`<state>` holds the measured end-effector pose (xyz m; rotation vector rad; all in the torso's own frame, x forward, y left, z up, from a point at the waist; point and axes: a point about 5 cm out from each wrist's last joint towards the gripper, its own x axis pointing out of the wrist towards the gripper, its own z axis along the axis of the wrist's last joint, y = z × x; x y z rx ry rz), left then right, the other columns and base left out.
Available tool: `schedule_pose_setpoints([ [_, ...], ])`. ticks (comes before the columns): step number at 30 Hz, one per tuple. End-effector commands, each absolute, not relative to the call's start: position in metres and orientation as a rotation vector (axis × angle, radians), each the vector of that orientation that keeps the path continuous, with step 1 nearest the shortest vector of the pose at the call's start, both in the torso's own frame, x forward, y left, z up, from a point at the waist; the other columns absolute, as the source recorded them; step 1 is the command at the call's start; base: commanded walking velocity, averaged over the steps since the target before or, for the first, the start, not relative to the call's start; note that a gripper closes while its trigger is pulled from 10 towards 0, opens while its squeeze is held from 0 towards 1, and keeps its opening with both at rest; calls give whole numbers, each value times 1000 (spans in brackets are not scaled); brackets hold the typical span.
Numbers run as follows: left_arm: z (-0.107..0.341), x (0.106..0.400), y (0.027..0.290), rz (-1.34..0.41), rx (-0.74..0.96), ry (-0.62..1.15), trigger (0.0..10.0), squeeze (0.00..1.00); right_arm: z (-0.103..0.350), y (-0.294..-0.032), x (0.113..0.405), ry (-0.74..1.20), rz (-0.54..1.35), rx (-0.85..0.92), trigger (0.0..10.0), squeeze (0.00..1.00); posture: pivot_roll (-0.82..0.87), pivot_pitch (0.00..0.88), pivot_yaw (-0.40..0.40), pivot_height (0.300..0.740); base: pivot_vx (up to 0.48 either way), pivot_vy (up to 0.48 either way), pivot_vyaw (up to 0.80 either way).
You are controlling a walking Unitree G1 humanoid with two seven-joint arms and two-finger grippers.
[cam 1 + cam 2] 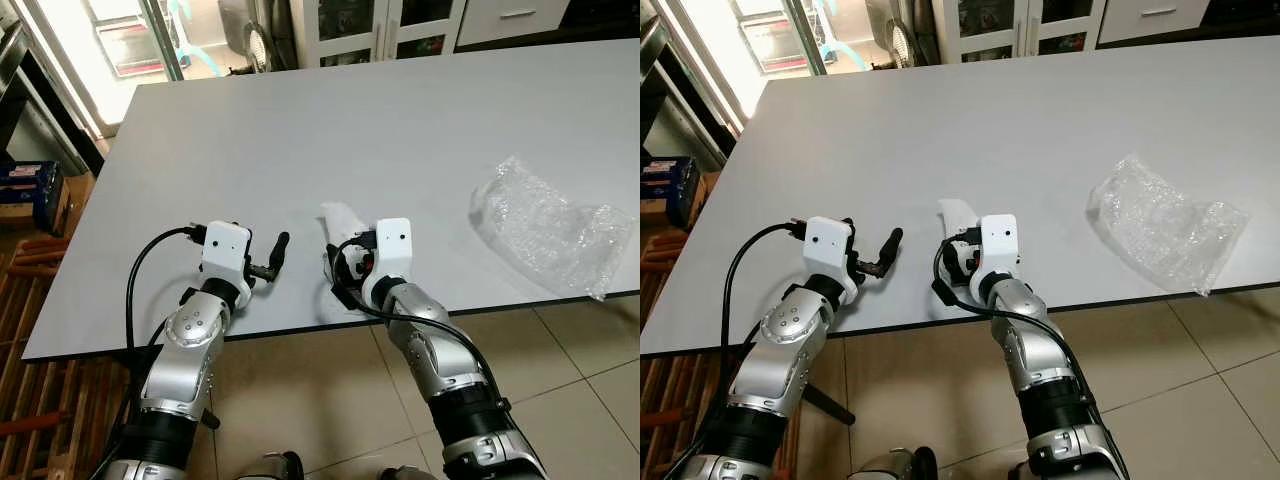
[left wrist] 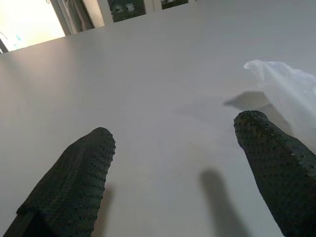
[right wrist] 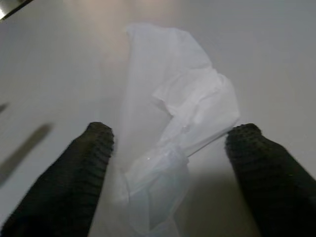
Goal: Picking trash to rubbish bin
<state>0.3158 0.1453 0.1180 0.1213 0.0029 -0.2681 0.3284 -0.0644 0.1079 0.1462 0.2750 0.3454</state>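
"Where was the right tool [image 3: 168, 182] when you looked?"

"Low over the near edge of the table [image 1: 300, 130], its two black fingers [image 3: 79, 168] spread apart with a crumpled white wrapper [image 3: 177, 123] lying between them. Nothing was pinched yet; the fingers stood on either side of it without closing."

"And the other one?"

"The left tool [image 2: 177, 168] sat just beside it, also at the near edge, fingers parted over bare tabletop. The tip of that same white wrapper showed off to its side."

"How would that wrapper handle, do you think?"

"Very light and limp, I'd say. Thin film or tissue, creased and folded on itself. It looked like it would collapse under the fingers rather than resist, and could slide on the smooth table. I'd take it across the bunched middle, where the folds pile up, not at a loose flap."

"Anything else to collect?"

"A clear crinkled plastic bag [image 1: 550, 230] lay well apart, toward the robot's right near the table's edge. It looked just as flimsy, and slippery too."

"Did you see the bin?"

"No bin that I could make out. At the far left there was a blue crate [image 1: 30, 190] on the floor, but I couldn't tell what was in it."
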Motion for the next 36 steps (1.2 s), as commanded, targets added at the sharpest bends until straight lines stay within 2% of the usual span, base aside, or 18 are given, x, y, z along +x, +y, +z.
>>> schedule_pose_setpoints([
  [1, 113, 314, 148, -260, 132, 28, 10000, 0, 88, -63, 322, 372, 356, 169, 0, 0, 16, 116, 82, 740, 0, 0, 0],
  [36, 111, 314, 144, -273, 128, 36, 10000, 0, 85, -75, 326, 359, 292, 148, 0, 0, 5, 117, 83, 740, 0, 0, 0],
])
